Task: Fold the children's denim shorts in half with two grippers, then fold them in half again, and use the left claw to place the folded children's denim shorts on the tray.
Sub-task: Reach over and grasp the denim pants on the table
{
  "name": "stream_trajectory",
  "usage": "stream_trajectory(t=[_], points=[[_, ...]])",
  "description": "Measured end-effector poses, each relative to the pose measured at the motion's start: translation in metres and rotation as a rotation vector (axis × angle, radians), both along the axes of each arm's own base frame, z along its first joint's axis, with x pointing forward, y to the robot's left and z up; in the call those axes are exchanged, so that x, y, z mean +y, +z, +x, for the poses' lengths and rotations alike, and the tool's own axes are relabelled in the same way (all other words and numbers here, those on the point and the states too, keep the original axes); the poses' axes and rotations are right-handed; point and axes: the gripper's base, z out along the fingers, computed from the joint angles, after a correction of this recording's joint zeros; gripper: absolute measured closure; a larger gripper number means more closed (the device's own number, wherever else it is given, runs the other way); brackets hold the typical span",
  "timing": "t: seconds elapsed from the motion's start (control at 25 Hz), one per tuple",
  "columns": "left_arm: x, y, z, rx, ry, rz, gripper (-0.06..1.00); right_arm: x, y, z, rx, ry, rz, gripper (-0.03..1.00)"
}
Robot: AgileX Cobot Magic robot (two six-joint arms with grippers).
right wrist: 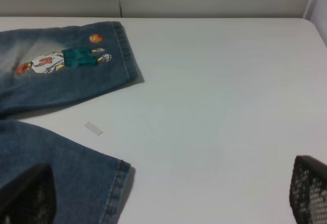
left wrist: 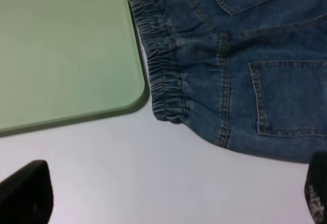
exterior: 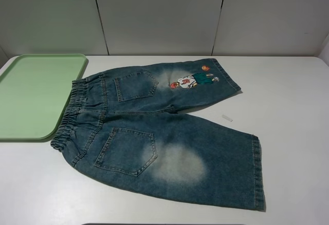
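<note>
The children's denim shorts (exterior: 169,132) lie spread flat on the white table, back pockets up, waistband toward the tray, legs pointing right. The cartoon print (exterior: 193,80) is on the far leg. The pale green tray (exterior: 36,94) lies at the left, its corner next to the waistband. No arm shows in the high view. In the left wrist view my left gripper (left wrist: 171,198) is open and empty over bare table near the waistband (left wrist: 163,70) and the tray corner (left wrist: 76,55). In the right wrist view my right gripper (right wrist: 168,193) is open and empty near the leg hems (right wrist: 115,183).
A small white scrap (exterior: 226,117) lies on the table between the two leg hems; it also shows in the right wrist view (right wrist: 93,128). A grey panelled wall (exterior: 164,14) runs behind the table. Bare white table (exterior: 293,107) stretches to the right of the shorts.
</note>
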Motion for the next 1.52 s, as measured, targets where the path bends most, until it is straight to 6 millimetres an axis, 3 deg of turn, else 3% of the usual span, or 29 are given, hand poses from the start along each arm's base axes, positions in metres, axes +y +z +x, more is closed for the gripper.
stream_trajectory(t=[0.96, 1.2, 1.52], points=[[0.000, 0.004, 0.001, -0.039, 0.004, -0.003, -0.05, 0.001, 0.015, 0.024, 0.118, 0.006, -0.008, 0.27], [0.000, 0.008, 0.023, 0.079, -0.003, 0.009, -0.04, 0.001, 0.021, 0.026, 0.092, 0.009, -0.012, 0.27], [0.000, 0.020, 0.050, 0.106, -0.027, 0.047, -0.04, 0.001, 0.023, 0.027, 0.074, 0.015, -0.019, 0.27]])
